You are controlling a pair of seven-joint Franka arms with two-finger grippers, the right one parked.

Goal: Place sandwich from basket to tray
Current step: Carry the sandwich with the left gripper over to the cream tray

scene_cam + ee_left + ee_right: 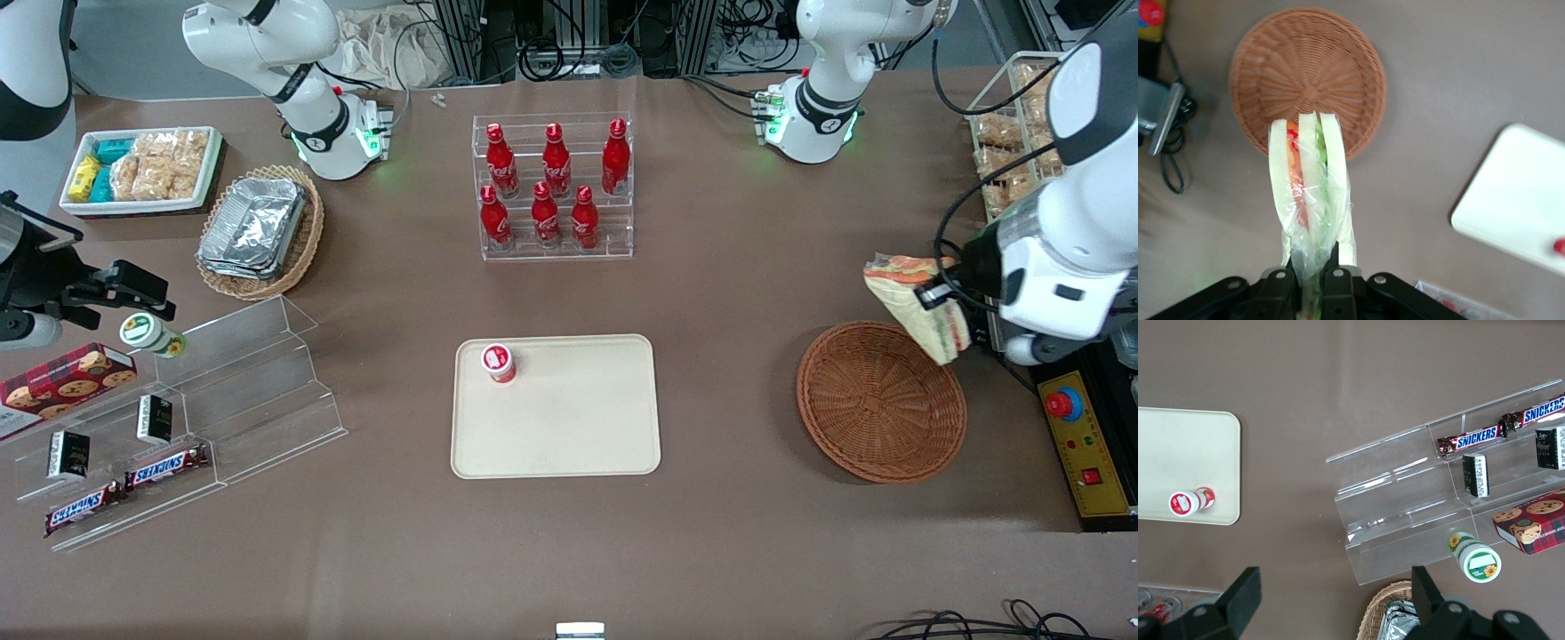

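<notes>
Here your gripper [1313, 280] hangs above the basket [880, 402], jaws clamped on the wrapped sandwich [1310, 193], well apart from the tray [556, 406].

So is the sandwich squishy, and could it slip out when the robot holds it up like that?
Probably squishy: the sandwich is soft white bread layers, and the gripper pinches one end. It may be slippery, since clear wrap crinkles around it. It hangs above the empty basket, and a slip would be a long drop.
</notes>
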